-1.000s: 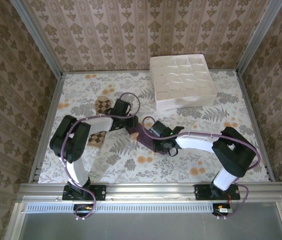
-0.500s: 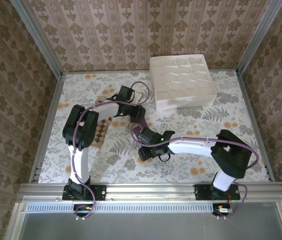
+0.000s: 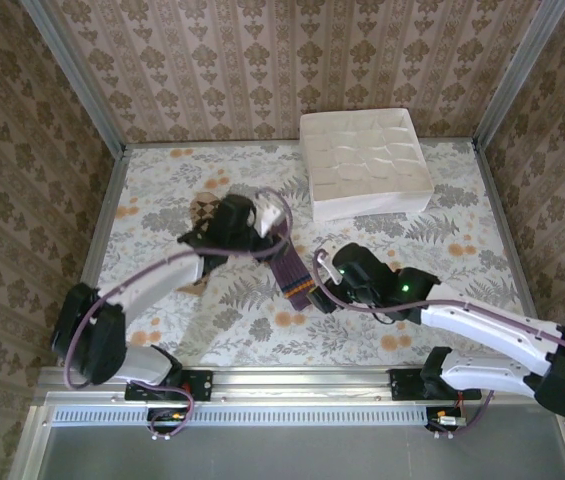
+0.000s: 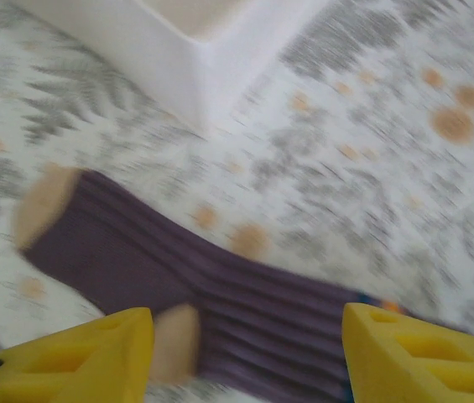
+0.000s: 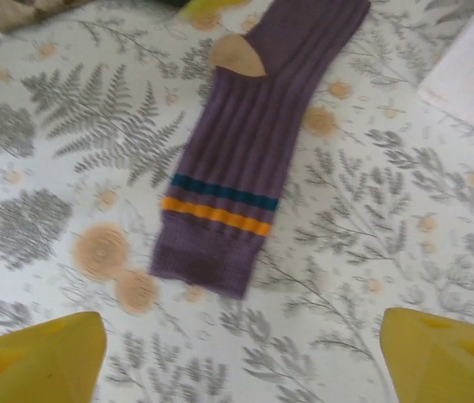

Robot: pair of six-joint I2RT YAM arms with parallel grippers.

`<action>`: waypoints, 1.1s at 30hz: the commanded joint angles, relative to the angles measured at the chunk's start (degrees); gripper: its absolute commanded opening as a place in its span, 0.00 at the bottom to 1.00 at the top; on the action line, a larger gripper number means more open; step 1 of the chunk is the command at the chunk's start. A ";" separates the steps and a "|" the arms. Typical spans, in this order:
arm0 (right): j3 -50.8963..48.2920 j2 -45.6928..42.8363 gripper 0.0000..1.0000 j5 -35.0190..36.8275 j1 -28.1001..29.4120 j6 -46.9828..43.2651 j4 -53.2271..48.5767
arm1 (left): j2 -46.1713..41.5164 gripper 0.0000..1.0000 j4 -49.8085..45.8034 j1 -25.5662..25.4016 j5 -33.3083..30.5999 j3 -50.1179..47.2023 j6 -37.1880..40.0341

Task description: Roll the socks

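Observation:
The dark purple sock (image 3: 289,268) lies flat and stretched out mid-table, with its tan toe toward the back and its orange-and-teal banded cuff toward the front. My left gripper (image 3: 266,223) hovers open over the toe end. In the left wrist view the sock (image 4: 220,294) lies on the table below my left gripper (image 4: 245,353), with nothing pinched. My right gripper (image 3: 324,276) is wide open just right of the cuff. Seen from the right wrist, the cuff (image 5: 207,256) lies ahead of my right gripper (image 5: 241,353). The argyle sock (image 3: 202,209) lies behind the left arm, partly hidden.
A white divider box (image 3: 367,165) stands at the back right, its corner (image 4: 195,59) close beyond the sock's toe. Metal rails edge the table on all sides. The floral cloth (image 3: 442,250) right of the sock is bare.
The purple sock was already stretched out between the grippers and now lies free. Both grippers opened wider. The right gripper rose up off the cuff.

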 commanded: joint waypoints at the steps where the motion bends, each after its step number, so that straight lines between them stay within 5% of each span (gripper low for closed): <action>1: -4.35 -4.32 0.95 -2.39 -2.33 -16.41 4.21 | -4.98 0.60 1.45 -7.27 -8.27 -8.81 0.74; 7: -11.20 -9.88 1.00 -7.29 -7.14 -22.09 8.28 | -11.44 0.58 12.60 -17.40 -15.28 -20.05 -0.18; 12: -14.32 -10.95 1.00 -4.92 -7.84 -24.12 10.27 | -5.31 0.58 17.87 -23.30 -20.69 -20.68 6.61; 26: -15.95 -11.65 1.00 -6.17 -11.41 -21.27 14.97 | 12.25 0.55 21.88 -24.36 -20.61 -14.20 12.23; 33: -18.25 -13.44 1.00 -10.77 -11.41 -14.71 18.88 | 16.34 0.39 19.90 -23.21 -21.31 -12.65 9.36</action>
